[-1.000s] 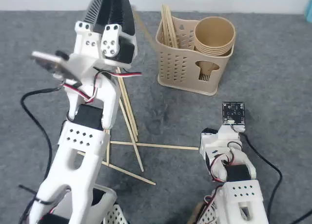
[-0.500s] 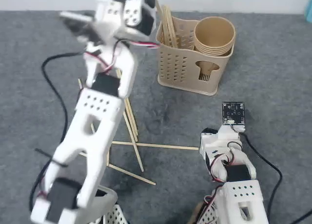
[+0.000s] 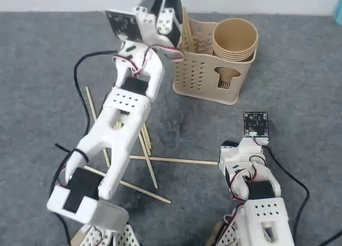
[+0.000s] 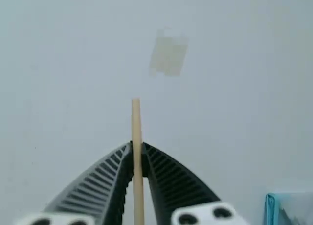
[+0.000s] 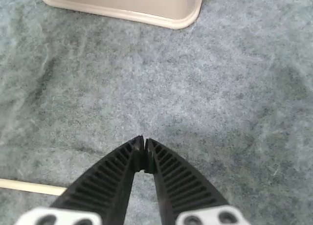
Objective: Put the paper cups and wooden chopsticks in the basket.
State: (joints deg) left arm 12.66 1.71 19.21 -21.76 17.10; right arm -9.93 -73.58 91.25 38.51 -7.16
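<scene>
Chopstick (image 4: 135,118) long axis runs along left gripper (image 4: 137,146), pinched between clenched jaws, tip poking past jaw tips (just beside basket (image 3: 203,77)). Right gripper (image 5: 144,141) jaws clenched, empty.

The basket (image 3: 206,69) is smooth beige plastic with a faint sheen, and the paper cups (image 3: 235,40) stacked inside it are matt tan paper. Beneath the basket lies grey cloth (image 3: 299,96), fuzzy and dull (felt or short carpet, hard to tell). The chopsticks (image 3: 171,160) in front of the basket are pale bare wood. So is the held chopstick (image 4: 135,122) between the left gripper (image 4: 137,146)'s ribbed matt black plastic fingers.
</scene>
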